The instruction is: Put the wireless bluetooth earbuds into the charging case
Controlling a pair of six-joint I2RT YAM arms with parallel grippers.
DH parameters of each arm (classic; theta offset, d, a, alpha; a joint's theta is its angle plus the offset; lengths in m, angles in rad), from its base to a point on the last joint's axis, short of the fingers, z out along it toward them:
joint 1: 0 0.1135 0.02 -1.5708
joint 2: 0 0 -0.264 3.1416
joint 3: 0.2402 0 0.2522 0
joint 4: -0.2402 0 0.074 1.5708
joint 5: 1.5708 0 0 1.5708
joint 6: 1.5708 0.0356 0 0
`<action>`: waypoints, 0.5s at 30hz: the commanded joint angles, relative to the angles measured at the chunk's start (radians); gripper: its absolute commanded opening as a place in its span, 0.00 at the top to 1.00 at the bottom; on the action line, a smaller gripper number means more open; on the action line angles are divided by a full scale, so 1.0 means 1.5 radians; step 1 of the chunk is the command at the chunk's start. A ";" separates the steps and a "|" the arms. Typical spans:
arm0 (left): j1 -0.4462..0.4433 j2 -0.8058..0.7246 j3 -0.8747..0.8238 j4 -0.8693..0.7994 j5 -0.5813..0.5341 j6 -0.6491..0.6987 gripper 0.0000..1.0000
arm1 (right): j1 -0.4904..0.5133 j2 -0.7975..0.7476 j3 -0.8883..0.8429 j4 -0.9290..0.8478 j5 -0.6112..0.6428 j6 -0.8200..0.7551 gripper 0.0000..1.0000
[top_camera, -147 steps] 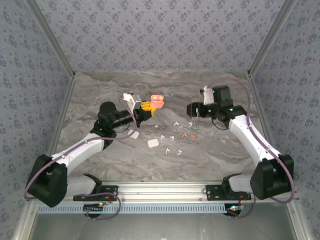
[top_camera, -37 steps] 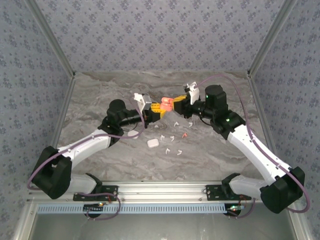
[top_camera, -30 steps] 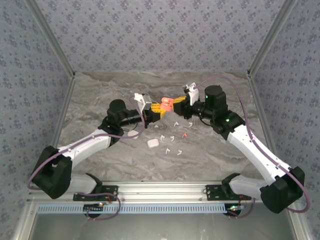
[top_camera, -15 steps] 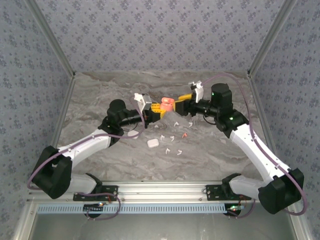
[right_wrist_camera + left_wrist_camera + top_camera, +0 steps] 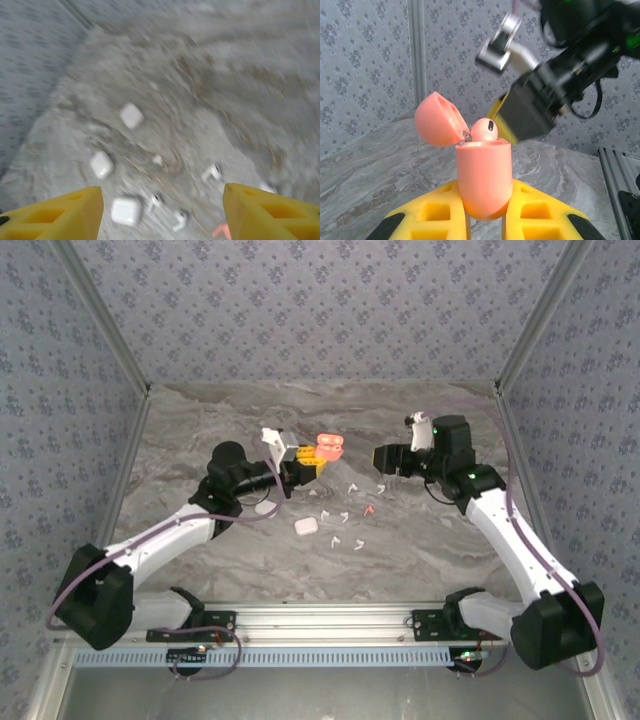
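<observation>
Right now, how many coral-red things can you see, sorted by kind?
coral charging case, lid open: 1
seated coral earbud, poking out of that case: 1
loose coral earbud, lying apart from the case: 1
Total: 3

The top external camera sits high behind the two arm bases and looks down and forward over the whole marble-patterned table to the papered back wall. The left wrist camera looks close along its own yellow jaws at the open coral charging case clamped between them, with the right arm beyond. The right wrist camera, blurred, looks down between its spread yellow jaws at scattered white earbuds and white cases, a patch the top view also covers.
</observation>
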 commanded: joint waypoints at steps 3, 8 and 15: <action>-0.003 -0.066 -0.036 -0.036 -0.040 0.031 1.00 | 0.046 0.092 -0.050 -0.111 0.098 0.057 0.36; -0.002 -0.092 -0.052 -0.051 -0.056 0.037 1.00 | 0.078 0.175 -0.090 -0.031 0.117 0.051 0.41; -0.002 -0.093 -0.048 -0.057 -0.054 0.041 1.00 | 0.069 0.266 -0.088 0.039 0.093 0.020 0.48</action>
